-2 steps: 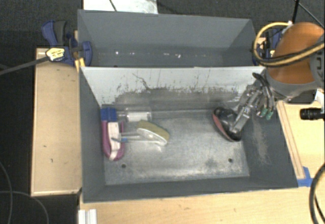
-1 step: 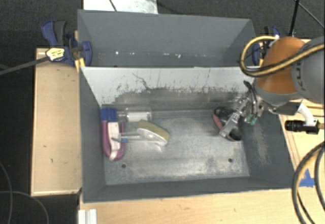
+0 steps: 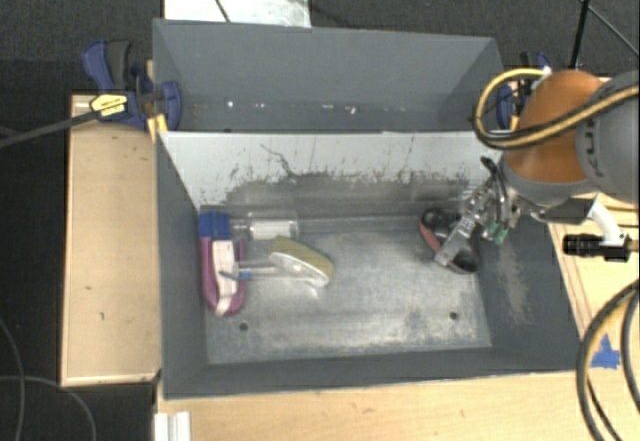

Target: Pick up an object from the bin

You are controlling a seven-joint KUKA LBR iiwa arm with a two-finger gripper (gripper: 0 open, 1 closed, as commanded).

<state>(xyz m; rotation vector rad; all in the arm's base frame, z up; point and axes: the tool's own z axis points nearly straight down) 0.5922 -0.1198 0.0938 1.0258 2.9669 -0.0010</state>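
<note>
Status, camera view: pick not done. Hand (image 3: 458, 251) sat low in the bin (image 3: 350, 334), at the right rear of the floor, just beside or touching a dark lump (image 3: 436, 226), black with a reddish patch. Lump lay on the floor close to the back wall, on the hand's left side in this view. Nothing was visibly clamped, and the lump looked to be resting on the metal, not lifted. Couldn't tell whether the hand was wide or narrow; the wrist hardware hid that. My read: approach was about complete, while grasp, lift and clearing the rim were all left.

Other contents were well apart, at the left end: a purple thing (image 3: 222, 277) with a blue end, lying lengthwise near the left wall, a clear piece (image 3: 272, 229) by the back wall, and an olive oval (image 3: 300, 264) just beside both. None were near the hand, so I saw no risk of a double pick.

Surface: bare grey sheet metal, scuffed, with dark streaks along the foot of the back wall. It looked flat and hard, so I'd guess the lump could slide if nudged.

Room: middle and front of the floor were open. The right side was tighter, with the arm (image 3: 560, 144) over the right wall and the lump just left of the hand. A straight lift looked unobstructed.
</note>
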